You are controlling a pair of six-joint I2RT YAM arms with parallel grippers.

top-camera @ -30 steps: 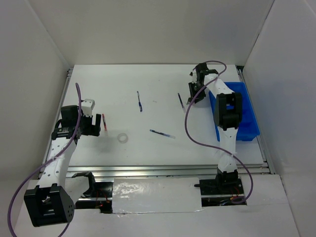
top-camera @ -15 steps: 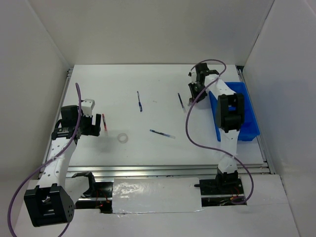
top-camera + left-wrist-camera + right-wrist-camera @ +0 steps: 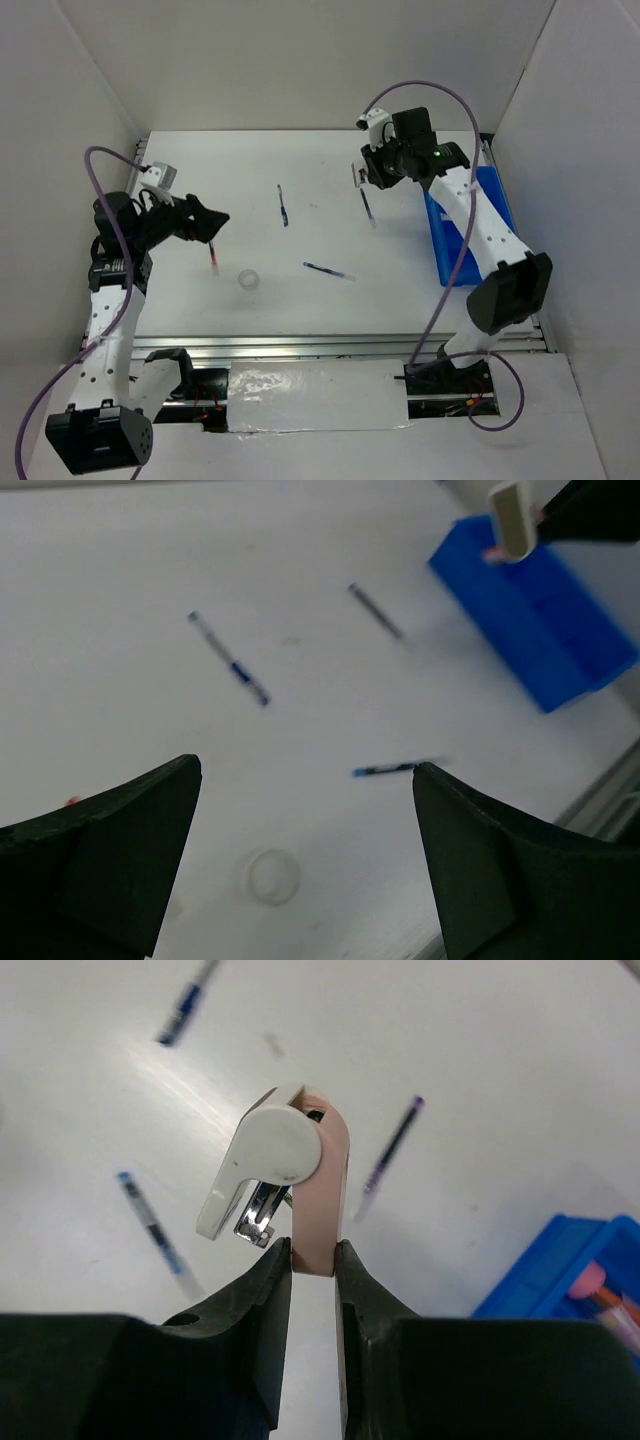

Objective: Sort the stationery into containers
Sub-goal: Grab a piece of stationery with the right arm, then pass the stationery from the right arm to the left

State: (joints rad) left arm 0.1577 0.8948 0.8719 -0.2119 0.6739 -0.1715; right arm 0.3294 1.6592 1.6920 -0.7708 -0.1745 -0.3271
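Stapler (image 3: pixel 290 1185) is pinched in my right gripper (image 3: pixel 312 1252), its long axis in line with the fingers and its white end pointing outward. I see it raised over the table beside the bin (image 3: pixel 545 1265). My left gripper (image 3: pixel 305 770) hangs spread wide above the left side of the table.

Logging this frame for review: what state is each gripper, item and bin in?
Left gripper: open, empty.
Right gripper: shut on the stapler, in the air.
Blue bin: holds items.
Tape ring: flat on the table.
Red pen: loose on table.
Far blue pen: loose on table.
Near blue pen: loose on table.
Purple pen: loose on table.
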